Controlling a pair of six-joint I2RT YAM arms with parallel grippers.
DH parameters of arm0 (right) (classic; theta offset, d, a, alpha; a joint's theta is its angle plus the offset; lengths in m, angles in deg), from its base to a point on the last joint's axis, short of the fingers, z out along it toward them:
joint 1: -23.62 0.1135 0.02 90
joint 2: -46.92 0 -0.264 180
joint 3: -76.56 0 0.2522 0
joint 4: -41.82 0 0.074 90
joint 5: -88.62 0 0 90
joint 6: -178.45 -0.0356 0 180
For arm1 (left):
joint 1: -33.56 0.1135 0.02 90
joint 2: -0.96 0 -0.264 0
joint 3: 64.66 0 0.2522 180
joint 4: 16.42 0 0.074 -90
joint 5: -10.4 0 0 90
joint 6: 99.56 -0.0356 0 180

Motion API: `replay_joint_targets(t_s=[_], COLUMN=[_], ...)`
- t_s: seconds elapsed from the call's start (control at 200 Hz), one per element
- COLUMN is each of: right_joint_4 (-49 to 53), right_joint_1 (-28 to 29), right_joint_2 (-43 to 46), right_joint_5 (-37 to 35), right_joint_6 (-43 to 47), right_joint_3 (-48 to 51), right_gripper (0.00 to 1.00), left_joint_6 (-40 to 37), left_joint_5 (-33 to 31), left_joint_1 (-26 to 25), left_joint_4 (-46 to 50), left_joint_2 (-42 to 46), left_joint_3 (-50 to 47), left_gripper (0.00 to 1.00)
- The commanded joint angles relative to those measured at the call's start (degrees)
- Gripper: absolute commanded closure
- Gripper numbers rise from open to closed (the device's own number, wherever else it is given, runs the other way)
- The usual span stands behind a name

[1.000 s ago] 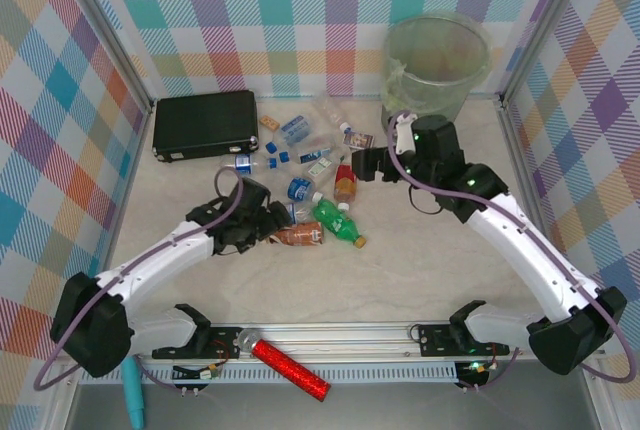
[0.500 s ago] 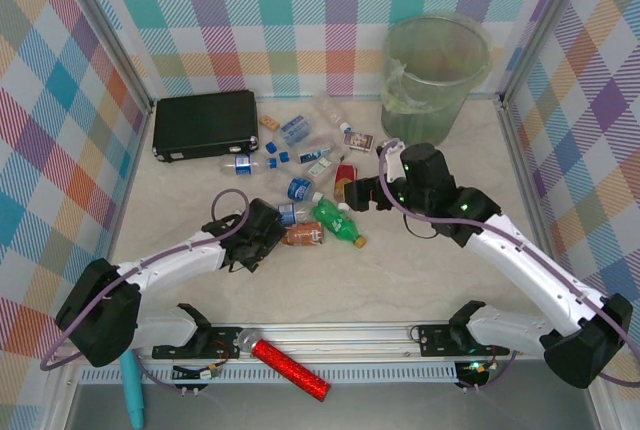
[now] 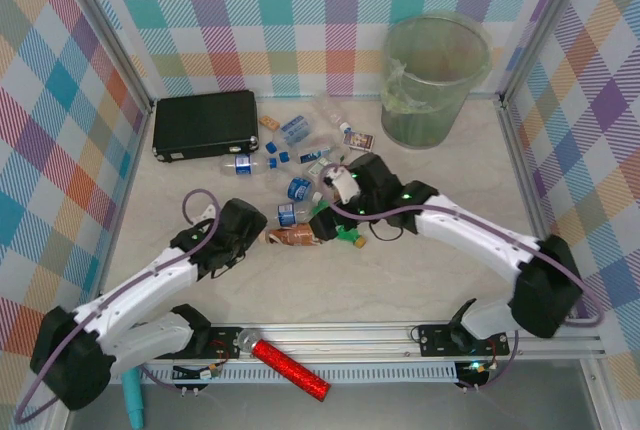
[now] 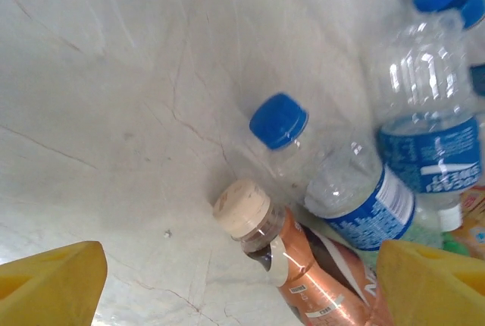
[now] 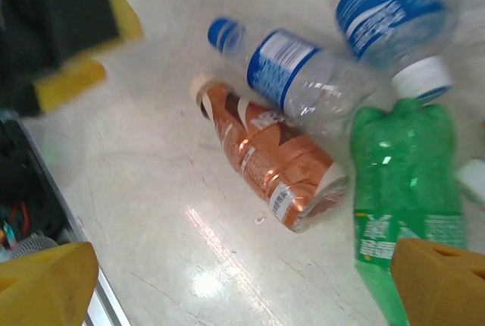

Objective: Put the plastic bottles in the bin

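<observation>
A brown bottle with a cream cap lies on its side on the table, its cap end below and beyond the yellow fingertips of my open left gripper. Its base end faces my right gripper, also open and hovering well above it. In the top view the left gripper and right gripper flank this brown bottle. Beside it lie a green bottle and clear blue-labelled bottles, more of which are scattered further back. The bin stands at the far right.
A flat black case lies at the back left. A small printed box sits near the bin. A red glittery cylinder rests on the front rail. Checked walls close in the back and both sides.
My right arm has swung from beside the bin down and left to the brown bottle. My left gripper has drawn back a little to the left, still facing that bottle.
</observation>
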Motion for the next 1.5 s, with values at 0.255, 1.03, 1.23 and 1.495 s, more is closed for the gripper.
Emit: replay_joint_targets(t_s=[0.255, 1.03, 1.23, 1.495], right_joint_4=[6.01, 20.85, 23.42, 29.29], right_joint_1=[7.47, 13.48, 14.19, 15.08], right_joint_2=[-20.41, -34.39, -38.63, -45.32], right_joint_5=[-4.46, -14.42, -13.43, -14.94], right_joint_6=[13.27, 16.36, 16.76, 17.33], right_joint_3=[-12.68, -31.73, -36.99, -45.24], right_gripper=[0.06, 0.15, 0.21, 0.27], left_joint_6=[-6.19, -10.25, -10.85, -11.47], left_joint_5=[-8.96, -13.05, -17.95, -21.92], left_joint_1=[1.79, 1.87, 1.87, 1.87], left_joint_4=[15.42, 21.69, 27.99, 32.77], left_joint_2=[17.26, 25.06, 28.81, 35.49], left_joint_3=[0.44, 1.79, 5.27, 7.92], left_gripper=[0.03, 0.0, 0.0, 0.0])
